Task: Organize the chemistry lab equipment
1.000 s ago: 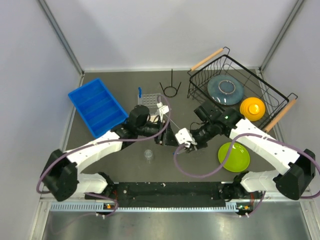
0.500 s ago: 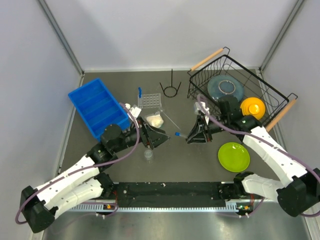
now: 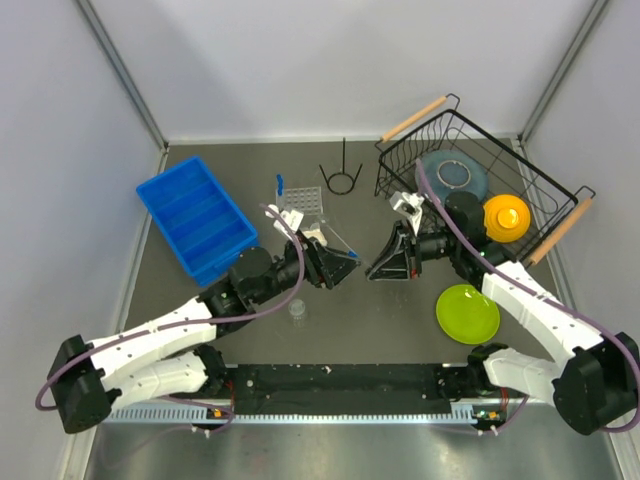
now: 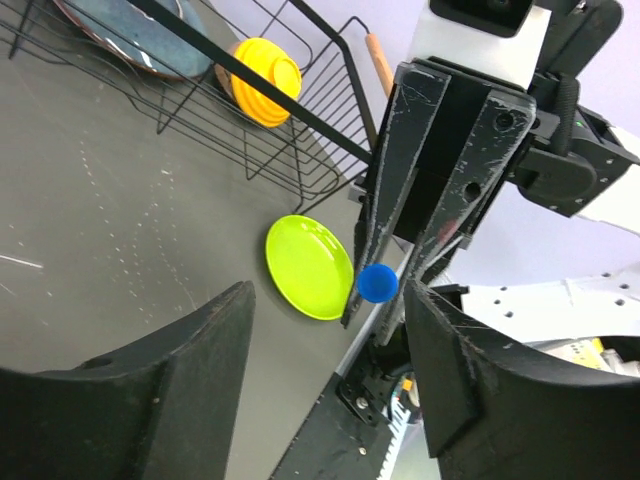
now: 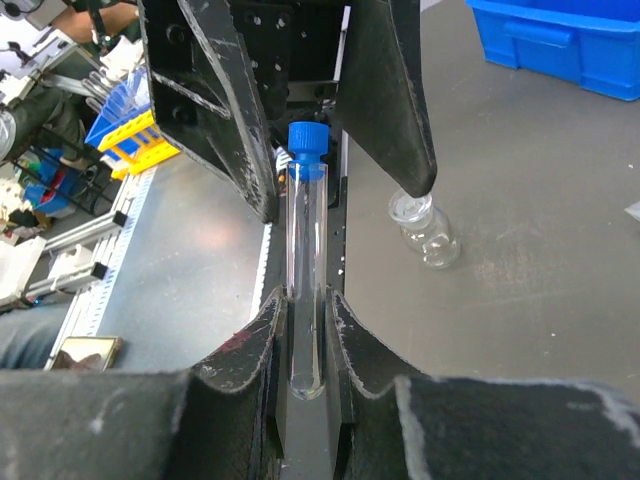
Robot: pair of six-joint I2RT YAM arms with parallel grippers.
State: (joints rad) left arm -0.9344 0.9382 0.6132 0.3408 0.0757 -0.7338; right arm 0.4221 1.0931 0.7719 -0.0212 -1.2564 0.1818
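Note:
My right gripper [image 5: 305,305] is shut on a clear tube [image 5: 304,260] and holds it level, blue cap [image 5: 307,140] pointing at the left arm. My left gripper [image 4: 330,370] is open, and the blue cap [image 4: 377,283] sits between its spread fingers [image 4: 455,360] without touching them. In the top view the two grippers meet nose to nose, left gripper [image 3: 343,266] and right gripper [image 3: 380,267]. The clear grid rack [image 3: 303,199] stands behind them with one blue-capped tube [image 3: 280,185] upright in it. The black ring stand [image 3: 341,178] is further back. A small clear cup [image 3: 297,310] stands near the front.
A blue tray [image 3: 195,214] lies at the left. The black wire dish basket [image 3: 540,190] at the back right holds a grey plate [image 3: 452,180] and an orange bowl [image 3: 505,217]. A green plate [image 3: 467,313] lies at the front right.
My left arm has swung right and brought its open jaws around the tube's capped end. The right gripper has kept hold of the tube and shifted slightly back.

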